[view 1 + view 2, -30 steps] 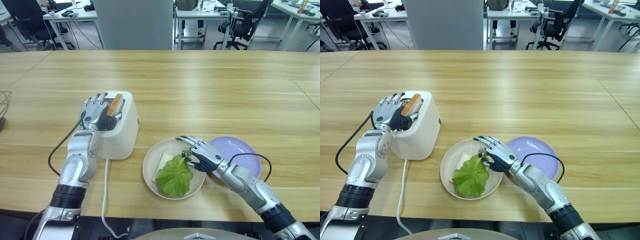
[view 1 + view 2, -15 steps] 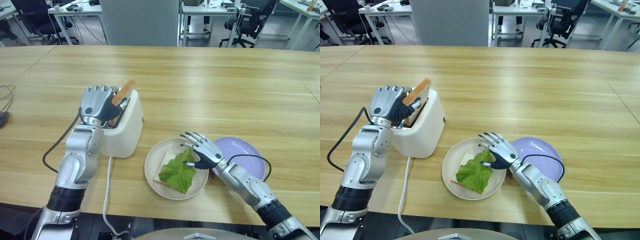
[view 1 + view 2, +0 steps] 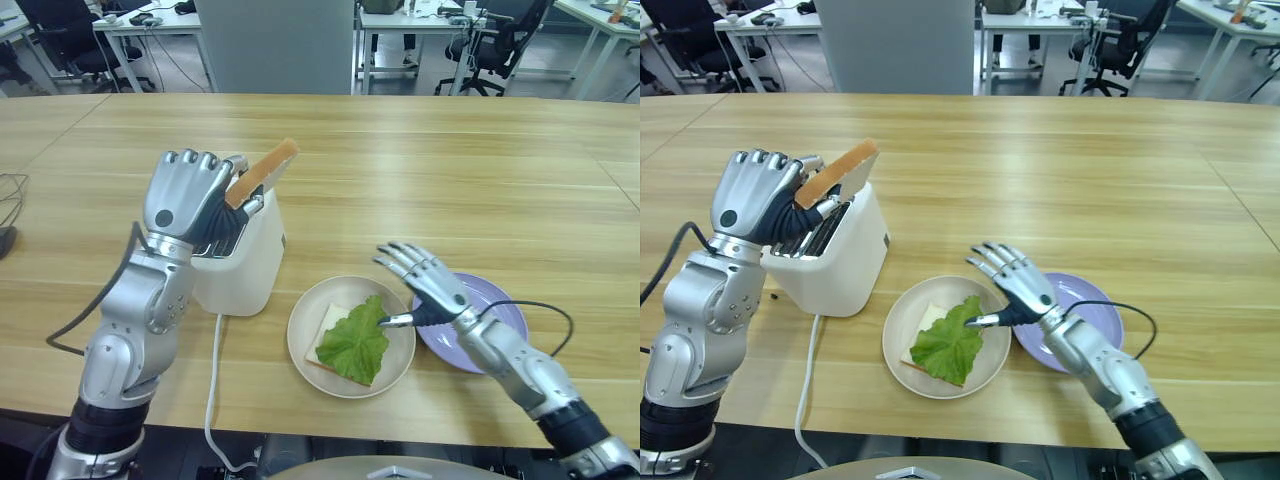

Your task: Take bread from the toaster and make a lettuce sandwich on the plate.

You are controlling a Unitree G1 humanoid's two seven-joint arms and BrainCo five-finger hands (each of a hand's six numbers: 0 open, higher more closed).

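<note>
My left hand [image 3: 188, 197] is shut on a slice of toast [image 3: 262, 172], holding it tilted just above the slots of the white toaster [image 3: 240, 262]. In front of the toaster a cream plate [image 3: 300, 318] carries a slice of white bread [image 3: 327, 330] with a green lettuce leaf [image 3: 357, 340] lying on it. My right hand [image 3: 425, 288] hovers at the plate's right edge with its fingers spread open, holding nothing.
A purple plate [image 3: 495, 320] lies right of the cream plate, partly under my right forearm. The toaster's white cord [image 3: 212, 390] runs to the table's front edge. A black cable [image 3: 545, 310] loops over the purple plate. Office desks and chairs stand behind the table.
My left hand has lifted the toast up out of the toaster slot. My right hand has let go of the lettuce and risen off the plate. The camera has shifted.
</note>
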